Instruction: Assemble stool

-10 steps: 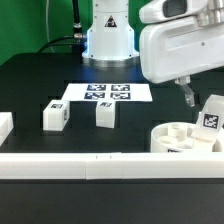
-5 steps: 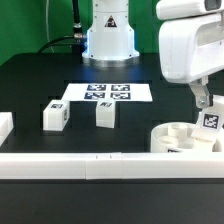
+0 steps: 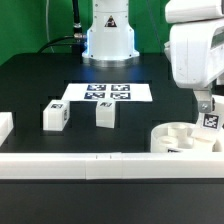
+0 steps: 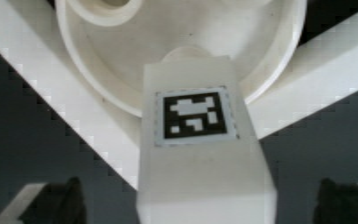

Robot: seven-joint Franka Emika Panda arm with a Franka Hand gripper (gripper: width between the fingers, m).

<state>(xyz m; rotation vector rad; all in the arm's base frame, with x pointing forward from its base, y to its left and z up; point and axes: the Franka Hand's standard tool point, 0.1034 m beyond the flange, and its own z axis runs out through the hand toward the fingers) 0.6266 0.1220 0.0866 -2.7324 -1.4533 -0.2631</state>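
Observation:
The round white seat [image 3: 182,139] lies at the exterior view's right, by the front rail. A white leg with a tag [image 3: 212,121] stands at its far right edge. My gripper [image 3: 205,104] hangs right over that leg. In the wrist view the tagged leg [image 4: 197,115] fills the middle, with the seat [image 4: 176,35] beyond it. My gripper [image 4: 197,205] is open, with a dark finger [image 4: 51,200] on each side of the leg and a gap to each. Two more legs [image 3: 54,116] [image 3: 105,113] stand apart at the centre left.
The marker board [image 3: 105,93] lies flat behind the two legs. A long white rail [image 3: 90,166] runs along the front, and it crosses the wrist view [image 4: 60,95] too. A white block [image 3: 4,126] sits at the exterior view's left edge. The robot base [image 3: 108,40] stands at the back.
My gripper has turned in place over the tagged leg at the seat's edge. The parts have not moved.

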